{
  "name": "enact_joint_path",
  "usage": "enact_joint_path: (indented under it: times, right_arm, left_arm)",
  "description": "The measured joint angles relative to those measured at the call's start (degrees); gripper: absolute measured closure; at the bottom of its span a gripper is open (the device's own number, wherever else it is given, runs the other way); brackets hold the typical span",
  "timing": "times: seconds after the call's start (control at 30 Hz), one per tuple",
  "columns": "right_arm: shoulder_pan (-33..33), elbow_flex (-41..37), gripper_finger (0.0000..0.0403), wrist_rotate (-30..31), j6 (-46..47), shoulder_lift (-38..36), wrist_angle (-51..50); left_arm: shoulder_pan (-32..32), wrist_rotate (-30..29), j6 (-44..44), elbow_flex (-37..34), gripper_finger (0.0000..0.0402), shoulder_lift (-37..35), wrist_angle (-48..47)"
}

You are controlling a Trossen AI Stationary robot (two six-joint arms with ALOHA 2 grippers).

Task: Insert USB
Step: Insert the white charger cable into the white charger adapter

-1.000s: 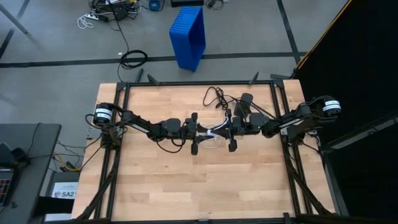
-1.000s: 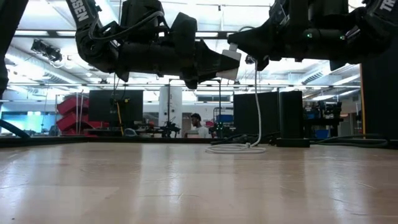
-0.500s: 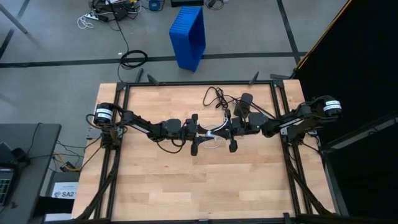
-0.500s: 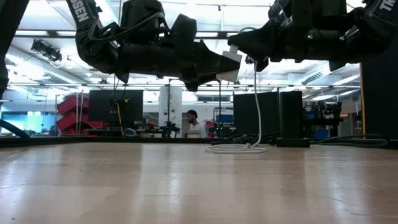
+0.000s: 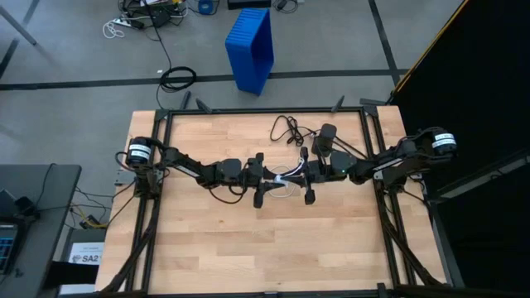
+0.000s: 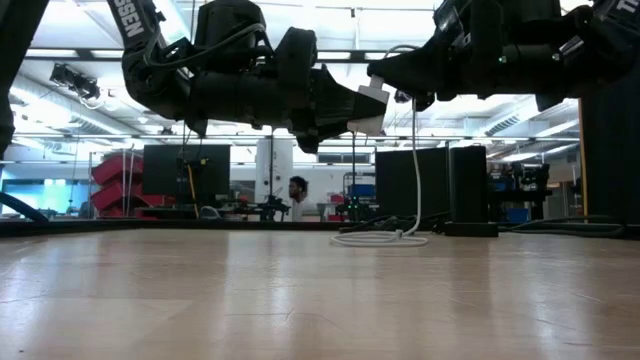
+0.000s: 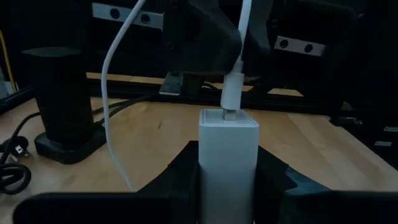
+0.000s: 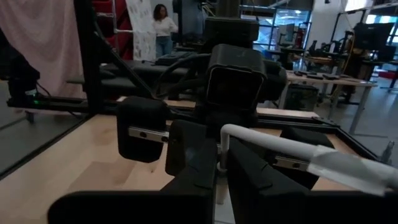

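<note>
left fingers (image 7: 227, 180) clamp white charger (image 7: 227, 155) | right fingers (image 8: 217, 168) grip USB (image 7: 231, 93) | plug tip hidden

A robotics lab: framed wooden table (image 5: 207, 240), workbenches (image 8: 323, 84) beyond.

Even light from above, heavy backlight at table height, dim wrist views.

From overhead you get flat, soft light on the wooden table (image 5: 207, 240), with only faint shadows under the arms. At table height the bright ceiling lights (image 6: 300, 30) of the room behind turn both arms into near-black silhouettes, and a pale sheen lies across the tabletop. In your left wrist view the white charger block (image 7: 227, 163) glows against a dark, underexposed background. In your right wrist view the near white cable (image 8: 292, 152) is blurred and the person (image 8: 163, 25) far back is soft.
</note>
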Motion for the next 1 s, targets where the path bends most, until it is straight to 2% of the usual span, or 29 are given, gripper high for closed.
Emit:
enact_joint_path:
  times: [0.3, 0.63, 1.0]
  right_arm:
    - [0.0, -0.1, 0.0403, -0.6, 0.4, 0.0, -0.4]
    - [0.0, -0.1, 0.0403, -2.0, 1.4, 0.0, -1.2]
    - [0.0, -0.1, 0.0403, -2.0, 1.7, 0.2, -3.2]
  left_arm:
    - [0.4, 0.1, -3.3, 0.0, 0.0331, 0.0, 0.0]
    - [0.5, 1.0, -1.3, 1.4, 0.0331, 0.0, -1.4]
    - [0.8, -0.5, -1.0, 1.1, 0.0331, 0.0, -3.1]
